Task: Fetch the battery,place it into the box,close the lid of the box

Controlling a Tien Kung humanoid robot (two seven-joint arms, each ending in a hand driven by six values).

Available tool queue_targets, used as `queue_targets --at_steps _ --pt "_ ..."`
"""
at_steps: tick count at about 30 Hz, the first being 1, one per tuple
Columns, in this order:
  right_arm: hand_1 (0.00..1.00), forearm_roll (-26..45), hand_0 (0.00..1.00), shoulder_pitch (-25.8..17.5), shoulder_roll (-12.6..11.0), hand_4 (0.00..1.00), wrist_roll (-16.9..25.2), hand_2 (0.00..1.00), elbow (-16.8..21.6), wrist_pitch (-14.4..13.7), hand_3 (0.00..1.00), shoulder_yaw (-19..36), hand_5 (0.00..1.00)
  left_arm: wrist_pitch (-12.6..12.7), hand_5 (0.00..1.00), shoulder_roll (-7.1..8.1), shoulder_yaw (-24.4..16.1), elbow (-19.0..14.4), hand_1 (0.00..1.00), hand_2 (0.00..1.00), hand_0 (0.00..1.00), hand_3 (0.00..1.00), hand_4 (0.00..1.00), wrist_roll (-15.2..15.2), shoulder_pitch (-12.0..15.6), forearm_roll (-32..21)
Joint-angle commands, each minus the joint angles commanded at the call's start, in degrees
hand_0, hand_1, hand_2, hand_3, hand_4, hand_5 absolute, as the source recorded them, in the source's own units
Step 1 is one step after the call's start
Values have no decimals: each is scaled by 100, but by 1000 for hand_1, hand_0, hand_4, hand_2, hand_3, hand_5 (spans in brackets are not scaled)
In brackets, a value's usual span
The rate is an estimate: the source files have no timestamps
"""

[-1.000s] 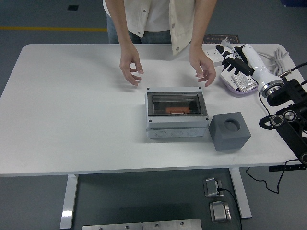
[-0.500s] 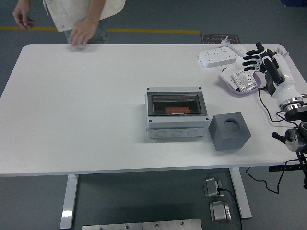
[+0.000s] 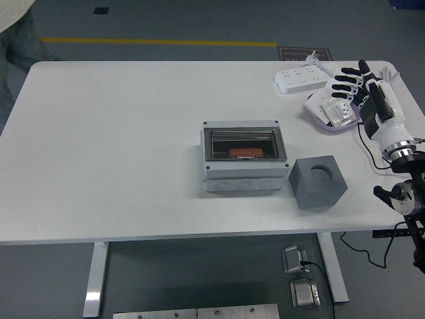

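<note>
The grey box (image 3: 244, 174) sits mid-table. Through its dark window an orange object (image 3: 242, 153) shows inside; I cannot tell if the lid is latched. A pale purple tray (image 3: 319, 119) at the back right holds flat white pieces (image 3: 334, 111), likely socket plates. My right hand (image 3: 350, 81), white with black fingers, hovers at the tray's far right edge. Its fingers are spread toward the left and hold nothing. My left arm is out of view.
A dark grey cube with a round hole (image 3: 317, 181) stands just right of the box. A white power strip (image 3: 302, 78) lies behind the tray, with cables along the table's right edge. A person (image 3: 16, 30) is at the top left corner.
The person drew both hands back from behind the box and walked off to the left. My right hand swung from pointing left over the tray to its right edge, fingers spread.
</note>
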Motion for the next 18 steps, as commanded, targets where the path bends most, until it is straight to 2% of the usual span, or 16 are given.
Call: queue_targets --at_steps 9,10,18 --pt "592 -55 572 18 -7 814 -79 619 -1 57 616 3 752 6 2 43 -30 0 586 544 453 535 312 -14 -3 -55" --pt "591 -57 572 17 -7 793 -82 618 0 58 613 7 723 6 2 43 -30 0 585 544 453 536 317 -16 -2 -62" --pt "590 -75 571 5 -22 783 -119 617 11 75 614 -12 709 10 2 62 -56 0 585 544 453 536 317 -13 4 -99"
